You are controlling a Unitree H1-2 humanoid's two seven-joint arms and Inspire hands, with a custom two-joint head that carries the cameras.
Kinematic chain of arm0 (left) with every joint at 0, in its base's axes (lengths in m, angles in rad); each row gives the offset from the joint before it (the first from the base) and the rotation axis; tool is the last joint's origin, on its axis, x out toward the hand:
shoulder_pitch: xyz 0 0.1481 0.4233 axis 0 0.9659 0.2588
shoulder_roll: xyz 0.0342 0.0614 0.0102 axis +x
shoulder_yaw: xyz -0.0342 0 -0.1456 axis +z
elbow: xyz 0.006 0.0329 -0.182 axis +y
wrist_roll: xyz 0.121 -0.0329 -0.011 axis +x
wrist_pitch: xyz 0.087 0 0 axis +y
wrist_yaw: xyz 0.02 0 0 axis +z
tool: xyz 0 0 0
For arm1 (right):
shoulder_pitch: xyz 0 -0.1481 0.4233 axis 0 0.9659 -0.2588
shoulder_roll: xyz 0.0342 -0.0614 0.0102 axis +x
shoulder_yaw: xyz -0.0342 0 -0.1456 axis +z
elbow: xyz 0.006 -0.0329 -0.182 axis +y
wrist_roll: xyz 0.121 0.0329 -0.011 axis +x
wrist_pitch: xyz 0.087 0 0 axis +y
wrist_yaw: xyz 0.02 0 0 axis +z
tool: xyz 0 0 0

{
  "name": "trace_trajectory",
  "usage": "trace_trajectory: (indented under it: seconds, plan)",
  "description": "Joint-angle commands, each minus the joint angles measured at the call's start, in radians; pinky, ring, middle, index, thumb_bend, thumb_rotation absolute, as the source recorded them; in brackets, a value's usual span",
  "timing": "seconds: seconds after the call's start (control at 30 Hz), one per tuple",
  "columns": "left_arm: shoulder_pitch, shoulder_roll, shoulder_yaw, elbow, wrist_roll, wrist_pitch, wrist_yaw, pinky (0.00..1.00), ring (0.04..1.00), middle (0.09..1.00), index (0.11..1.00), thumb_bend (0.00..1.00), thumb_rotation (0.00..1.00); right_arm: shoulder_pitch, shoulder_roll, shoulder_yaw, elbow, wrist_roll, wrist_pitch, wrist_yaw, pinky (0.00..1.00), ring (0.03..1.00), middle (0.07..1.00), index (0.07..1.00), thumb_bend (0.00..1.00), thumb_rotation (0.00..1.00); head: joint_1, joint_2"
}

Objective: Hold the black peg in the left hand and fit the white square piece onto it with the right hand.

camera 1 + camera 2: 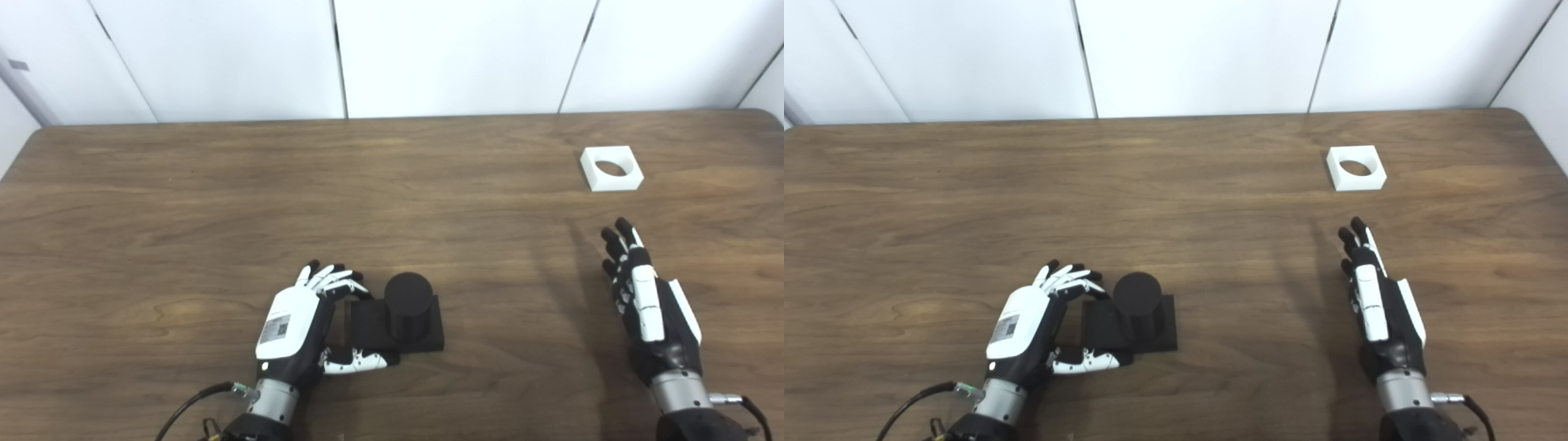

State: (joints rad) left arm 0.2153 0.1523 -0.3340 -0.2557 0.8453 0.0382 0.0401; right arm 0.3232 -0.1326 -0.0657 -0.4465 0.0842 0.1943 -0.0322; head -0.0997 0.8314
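Logging my left hand (294, 327) first: it sits low on the table (184, 214) near the front edge, palm turned toward the black peg (407, 306), fingers (334, 280) curled and spread, thumb (358, 361) stretched along the front of the peg's square base. The fingertips reach the base's far-left corner and the thumb lies against or just beside its near edge; I cannot tell from either eye view whether the hand truly clamps the base or only cups it. The peg rests flat on the table, its cylinder upright.

Item, black peg: immediately at 3 o'clock from the left hand, a round post standing on a dark square plate.

Item, right hand (643, 300): well apart from the peg, at 3 o'clock from it, near the table's right side. It is edge-on to my cameras, fingers extended and together-ish, pointing toward 12 o'clock, thumb side up, holding nothing.

Item, white square piece (611, 168): lying flat on the table with its round hole facing up, at 12 o'clock from the right hand, clearly apart from the fingertips and untouched. From the peg it lies toward 2 o'clock, well apart.

Item, surroundings: brown wood-grain table, white panelled wall (459, 55) beyond its far edge; a dark cable (184, 407) trails from the left wrist.
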Motion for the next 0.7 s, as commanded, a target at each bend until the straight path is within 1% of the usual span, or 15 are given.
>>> trace_trajectory:
  seconds: [0.0,0.13,0.17,0.2,0.23,0.27,0.3,0.33,0.37,0.43,0.47,0.53,0.6,0.63,0.67]
  plan:
    - [-0.01,0.015,0.012,0.021,0.016,0.006,0.006,1.0,0.894,0.805,0.486,0.52,0.05,-0.037,0.036,0.001,-0.014,-0.015,-0.047,-0.009,1.0,0.993,0.951,0.987,0.54,1.0,-0.002,-0.005]
    - [-0.012,0.014,0.016,0.036,0.014,-0.002,0.006,1.0,0.898,0.804,0.486,0.52,0.05,-0.04,0.038,0.004,0.004,-0.022,-0.061,-0.014,1.0,0.988,0.945,0.983,0.54,1.0,-0.036,-0.023]
    - [-0.013,0.016,0.018,0.038,0.013,-0.006,0.007,1.0,0.898,0.804,0.486,0.52,0.05,-0.042,0.04,0.004,0.005,-0.017,-0.06,-0.015,1.0,0.988,0.944,0.983,0.55,1.0,-0.058,-0.028]
    - [-0.015,0.019,0.02,0.043,0.01,-0.012,0.01,1.0,0.895,0.802,0.486,0.52,0.05,-0.047,0.039,0.005,0.003,-0.012,-0.057,-0.013,1.0,0.994,0.948,0.984,0.55,0.96,-0.079,-0.034]
    - [-0.016,0.021,0.022,0.047,0.007,-0.017,0.012,1.0,0.891,0.799,0.486,0.52,0.05,-0.05,0.039,0.006,0.002,-0.009,-0.055,-0.013,1.0,0.998,0.953,0.986,0.58,0.86,-0.094,-0.039]
    - [-0.018,0.024,0.024,0.052,0.001,-0.025,0.015,1.0,0.89,0.798,0.485,0.52,0.05,-0.056,0.034,0.007,-0.005,-0.014,-0.048,-0.013,1.0,0.999,0.955,0.987,0.58,0.83,-0.117,-0.044]
    - [-0.021,0.027,0.027,0.059,-0.004,-0.035,0.019,1.0,0.888,0.796,0.485,0.52,0.05,-0.066,0.018,0.013,-0.012,-0.063,-0.04,-0.02,1.0,1.0,0.958,0.991,0.62,0.7,-0.15,-0.055]
    - [-0.022,0.029,0.029,0.064,-0.007,-0.042,0.023,1.0,0.882,0.793,0.485,0.52,0.05,-0.073,0.008,0.017,-0.016,-0.1,-0.035,-0.026,1.0,0.993,0.953,0.988,0.69,0.59,-0.15,-0.055]
    - [-0.024,0.032,0.032,0.07,-0.008,-0.05,0.026,1.0,0.88,0.791,0.485,0.52,0.05,-0.086,-0.006,0.02,-0.02,-0.148,-0.025,-0.033,1.0,0.986,0.948,0.985,0.73,0.54,-0.176,-0.068]
    - [-0.028,0.036,0.034,0.079,-0.011,-0.058,0.032,1.0,0.878,0.791,0.485,0.52,0.05,-0.103,-0.014,0.018,-0.022,-0.192,-0.009,-0.038,1.0,0.976,0.941,0.98,0.76,0.49,-0.197,-0.08]
    - [-0.029,0.039,0.036,0.084,-0.013,-0.061,0.034,1.0,0.878,0.79,0.485,0.52,0.05,-0.117,-0.019,0.01,-0.022,-0.198,-0.001,-0.036,1.0,0.977,0.94,0.98,0.76,0.46,-0.216,-0.094]
    - [-0.03,0.041,0.04,0.088,-0.015,-0.064,0.035,1.0,0.879,0.791,0.485,0.52,0.05,-0.147,-0.028,-0.008,-0.023,-0.193,0.021,-0.03,1.0,0.987,0.944,0.977,0.78,0.39,-0.23,-0.104]
    - [-0.029,0.045,0.046,0.091,-0.017,-0.071,0.038,1.0,0.879,0.791,0.485,0.52,0.05,-0.174,-0.042,-0.022,-0.022,-0.197,0.036,-0.025,1.0,0.996,0.95,0.975,0.8,0.35,-0.255,-0.128]
    - [-0.028,0.047,0.049,0.093,-0.02,-0.077,0.04,1.0,0.878,0.79,0.485,0.52,0.05,-0.19,-0.059,-0.027,-0.022,-0.208,0.045,-0.018,1.0,0.999,0.952,0.973,0.81,0.32,-0.264,-0.136]
    - [-0.027,0.049,0.052,0.098,-0.023,-0.084,0.044,1.0,0.877,0.788,0.485,0.52,0.05,-0.205,-0.075,-0.032,-0.02,-0.216,0.053,-0.01,1.0,1.0,0.956,0.973,0.82,0.31,-0.285,-0.155]
